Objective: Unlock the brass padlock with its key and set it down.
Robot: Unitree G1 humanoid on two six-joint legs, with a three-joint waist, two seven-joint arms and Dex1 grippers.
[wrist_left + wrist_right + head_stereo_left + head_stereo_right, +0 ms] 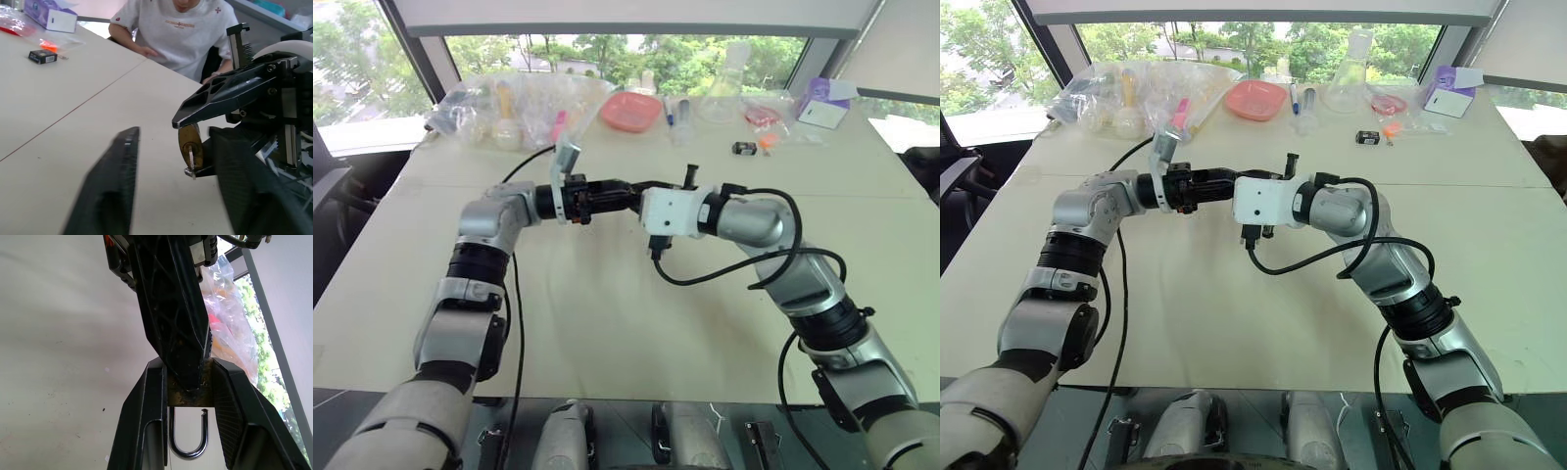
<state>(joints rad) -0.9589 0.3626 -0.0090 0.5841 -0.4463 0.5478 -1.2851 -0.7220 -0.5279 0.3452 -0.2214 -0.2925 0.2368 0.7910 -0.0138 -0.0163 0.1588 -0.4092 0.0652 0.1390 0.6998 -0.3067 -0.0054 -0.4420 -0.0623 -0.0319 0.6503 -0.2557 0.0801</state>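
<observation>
Both arms raised over surface [607,323], forearms level, tips meeting mid-air. Right end effector [188,382] clenched on padlock [190,142], shackle [188,438] sprung free. Left end effector [171,196] released, fingers flanking padlock; key [191,161] in keyhole.

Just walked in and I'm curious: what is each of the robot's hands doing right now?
Left hand: open, its fingers on either side of the key in the brass padlock.
Right hand: closed on the brass padlock.
</observation>
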